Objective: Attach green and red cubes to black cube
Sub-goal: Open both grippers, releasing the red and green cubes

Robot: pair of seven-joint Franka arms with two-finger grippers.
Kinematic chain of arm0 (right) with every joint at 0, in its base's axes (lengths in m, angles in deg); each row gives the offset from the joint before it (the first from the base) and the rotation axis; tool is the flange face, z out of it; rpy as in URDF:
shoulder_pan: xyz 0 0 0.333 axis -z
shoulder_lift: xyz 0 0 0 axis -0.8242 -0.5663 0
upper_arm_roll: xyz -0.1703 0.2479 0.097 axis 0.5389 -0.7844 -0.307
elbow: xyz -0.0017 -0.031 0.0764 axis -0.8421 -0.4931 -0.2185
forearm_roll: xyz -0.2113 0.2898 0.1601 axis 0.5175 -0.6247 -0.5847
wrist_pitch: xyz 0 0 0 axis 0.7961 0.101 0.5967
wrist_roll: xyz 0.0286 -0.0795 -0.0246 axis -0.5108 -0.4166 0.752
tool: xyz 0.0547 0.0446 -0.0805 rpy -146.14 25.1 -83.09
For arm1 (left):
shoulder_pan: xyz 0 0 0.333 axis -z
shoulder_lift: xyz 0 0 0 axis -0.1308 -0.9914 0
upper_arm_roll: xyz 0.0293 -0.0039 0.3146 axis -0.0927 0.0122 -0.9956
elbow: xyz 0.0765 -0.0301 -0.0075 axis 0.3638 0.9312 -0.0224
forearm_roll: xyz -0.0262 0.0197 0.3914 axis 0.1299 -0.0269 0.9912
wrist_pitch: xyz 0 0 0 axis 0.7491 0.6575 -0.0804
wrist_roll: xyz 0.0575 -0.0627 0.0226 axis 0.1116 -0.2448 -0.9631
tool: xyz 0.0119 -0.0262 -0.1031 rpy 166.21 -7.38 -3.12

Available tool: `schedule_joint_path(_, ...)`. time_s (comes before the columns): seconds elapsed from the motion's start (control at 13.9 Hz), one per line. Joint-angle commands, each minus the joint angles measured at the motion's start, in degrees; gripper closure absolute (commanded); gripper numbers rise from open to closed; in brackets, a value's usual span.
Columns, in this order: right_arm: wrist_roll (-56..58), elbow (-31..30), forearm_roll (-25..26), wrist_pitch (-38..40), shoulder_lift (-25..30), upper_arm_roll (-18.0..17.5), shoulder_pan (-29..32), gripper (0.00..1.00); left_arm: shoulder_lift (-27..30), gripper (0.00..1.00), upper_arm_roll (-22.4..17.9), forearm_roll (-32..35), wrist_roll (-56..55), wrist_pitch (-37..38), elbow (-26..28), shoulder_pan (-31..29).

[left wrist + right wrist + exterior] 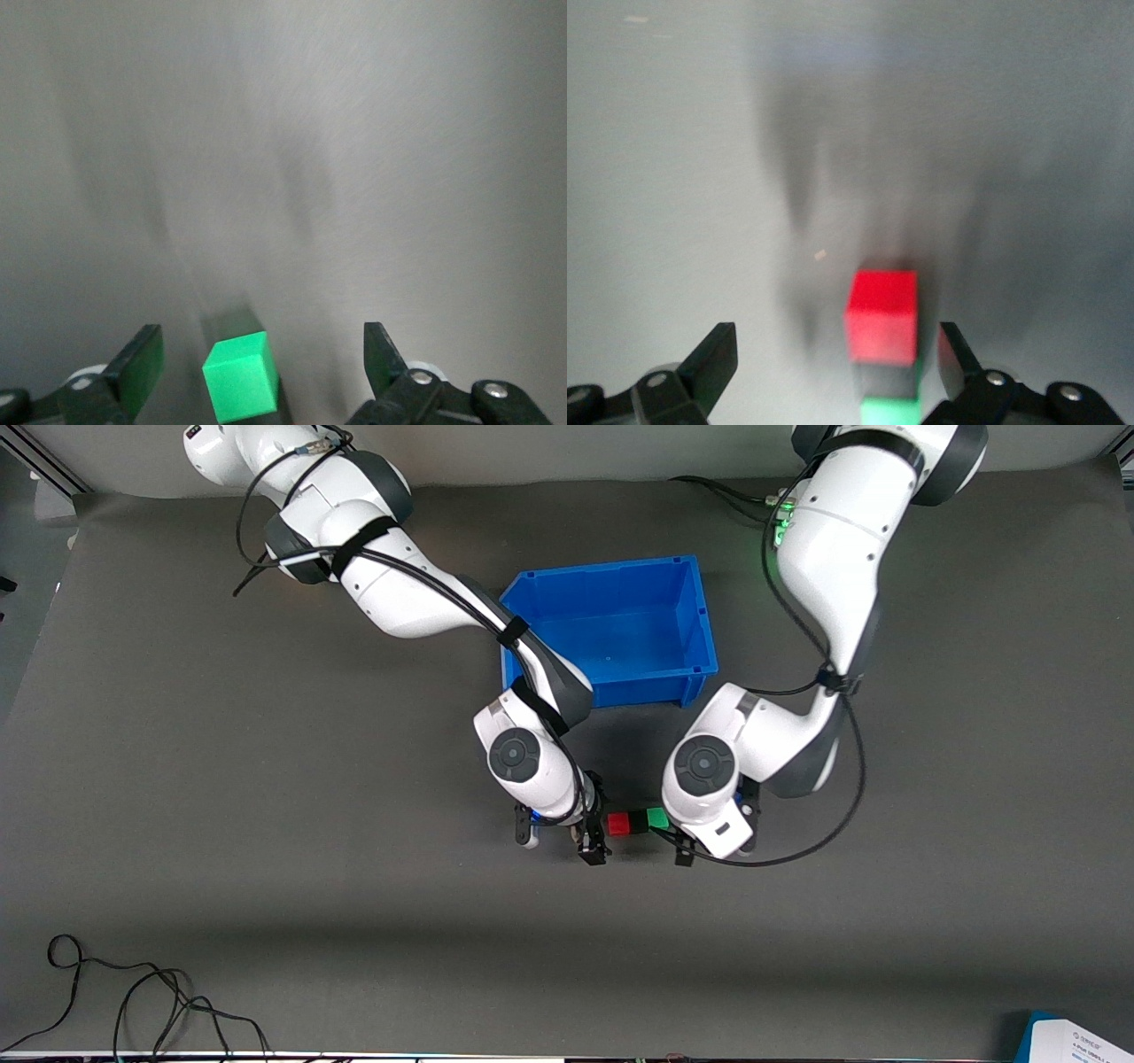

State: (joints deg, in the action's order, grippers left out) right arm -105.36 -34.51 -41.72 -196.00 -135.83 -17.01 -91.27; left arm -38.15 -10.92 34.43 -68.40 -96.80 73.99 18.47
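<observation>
Your cubes form one row: red cube (617, 825), black cube (637, 822), green cube (657, 817), between the right gripper (592, 841) and left gripper (682, 845), both spread apart; blue bin (611, 631) farther off.

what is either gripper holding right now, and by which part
Nothing. Both are open: the left gripper straddles the green cube untouched, the right gripper flanks the red cube, joined in a row with the black cube.

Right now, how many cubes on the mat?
3, in one row between the open grippers: red cube by the right gripper, black cube in the middle, green cube by the left gripper.
</observation>
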Motion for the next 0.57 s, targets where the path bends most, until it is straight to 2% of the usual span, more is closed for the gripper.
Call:
schedule_joint_path(0.0, 3.34, -2.98, 2.51, 8.30, 7.00, 0.75, 1.48, 0.00, 6.58, 0.00, -0.59, 0.77, 5.25, 6.43, -1.50, -2.24)
schedule_joint_path(0.14, 12.54, -8.41, 2.87, 12.01, 13.40, 1.36, 2.10, 0.00, 11.68, 0.00, -0.41, 0.24, 10.44, 11.08, -1.50, -5.23)
schedule_joint_path(0.29, 18.47, -13.95, 2.78, 16.82, 19.64, 4.43, 2.36, 0.00, 16.34, 0.00, -0.24, 0.06, 16.06, 15.22, -1.50, -8.30)
schedule_joint_path(0.5, 30.49, -15.12, 2.69, 25.27, 24.50, 6.20, 4.64, 0.00, 21.71, 0.00, 0.02, -0.02, 23.53, 19.70, -1.58, -13.23)
